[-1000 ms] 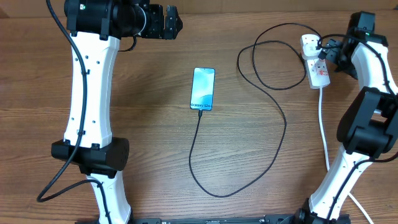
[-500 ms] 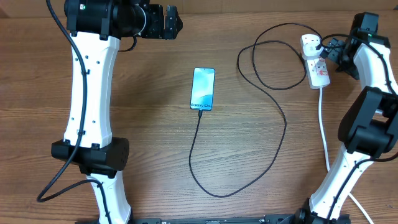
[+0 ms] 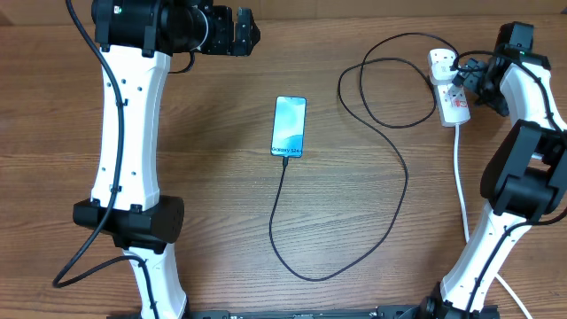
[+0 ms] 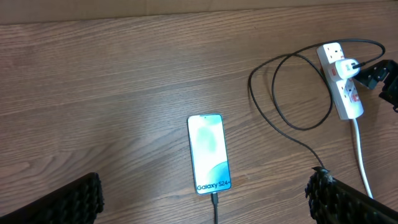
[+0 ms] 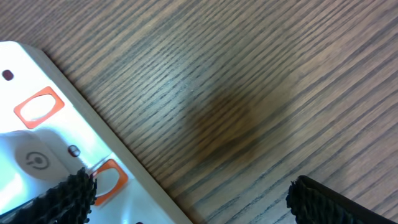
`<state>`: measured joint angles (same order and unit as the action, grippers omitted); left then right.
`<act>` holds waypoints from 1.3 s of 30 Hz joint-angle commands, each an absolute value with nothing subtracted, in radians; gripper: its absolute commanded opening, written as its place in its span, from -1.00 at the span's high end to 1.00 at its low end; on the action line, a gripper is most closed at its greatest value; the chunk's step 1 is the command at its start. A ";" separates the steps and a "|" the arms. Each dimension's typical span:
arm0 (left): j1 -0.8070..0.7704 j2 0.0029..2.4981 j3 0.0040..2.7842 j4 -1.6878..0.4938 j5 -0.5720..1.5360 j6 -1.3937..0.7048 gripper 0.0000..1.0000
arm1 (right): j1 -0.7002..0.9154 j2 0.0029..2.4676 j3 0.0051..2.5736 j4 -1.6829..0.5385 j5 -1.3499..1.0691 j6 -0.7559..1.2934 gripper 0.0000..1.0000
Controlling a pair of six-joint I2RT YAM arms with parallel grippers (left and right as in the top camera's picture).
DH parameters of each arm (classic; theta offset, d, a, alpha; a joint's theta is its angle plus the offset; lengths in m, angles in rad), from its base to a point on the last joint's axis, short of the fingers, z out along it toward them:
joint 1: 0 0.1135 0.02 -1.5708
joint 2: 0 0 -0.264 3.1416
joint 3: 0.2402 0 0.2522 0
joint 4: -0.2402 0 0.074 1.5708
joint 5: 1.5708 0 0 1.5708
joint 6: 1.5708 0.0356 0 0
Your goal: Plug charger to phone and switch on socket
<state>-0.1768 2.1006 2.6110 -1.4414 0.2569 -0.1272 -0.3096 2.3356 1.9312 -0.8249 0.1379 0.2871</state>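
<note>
Two arms: white and black, one up the left edge of the overhead frame, one up the right edge.
Surroundings: bare wooden table point(image 3: 221, 195); a thick white cord point(image 3: 459, 177) leaves the socket's lower end and runs down the right side, beside the right arm.
In the way: loose loops of the charger point(image 3: 283, 168) lie between phone and socket.
Left arm pose: reaches up, then bends right; the left gripper point(image 3: 244, 32) sits at upper left, fingers point(image 4: 68, 202) spread wide, holding nothing.
Right arm pose: folded at the right edge; the right gripper point(image 3: 469, 76) points left at upper right, fingers point(image 5: 59, 199) spread wide, holding nothing.
Phone point(image 3: 289, 127): flat at frame centre, screen lit, text at its lower end; well apart from both grippers.
Charger ends: the small tip meets the phone's lower edge; the other end reaches the socket's upper part.
Socket point(image 3: 450, 93): upper right, just left of the right gripper; in the wrist view one finger overlaps its edge, and contact cannot be told.
</note>
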 commanded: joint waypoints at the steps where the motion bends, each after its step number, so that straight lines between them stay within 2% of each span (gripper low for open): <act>1: -0.179 2.108 2.615 -1.437 0.254 -0.131 -1.00 | -0.303 2.359 1.942 -0.817 0.134 0.291 -1.00; 12: -0.180 2.108 2.615 -1.436 0.254 -0.131 -1.00 | -0.303 2.385 1.942 -0.808 0.164 0.319 -1.00; 18: -0.179 2.108 2.615 -1.436 0.254 -0.131 -1.00 | -0.309 2.385 1.942 -0.802 0.045 0.344 -1.00; 39: -0.180 2.108 2.615 -1.436 0.254 -0.131 -1.00 | -0.309 2.386 1.942 -0.844 -0.032 0.328 -1.00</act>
<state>-0.1768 2.1006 2.6110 -1.4410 0.2569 -0.1272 -0.3279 2.3577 1.9358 -0.8288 0.0532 0.3473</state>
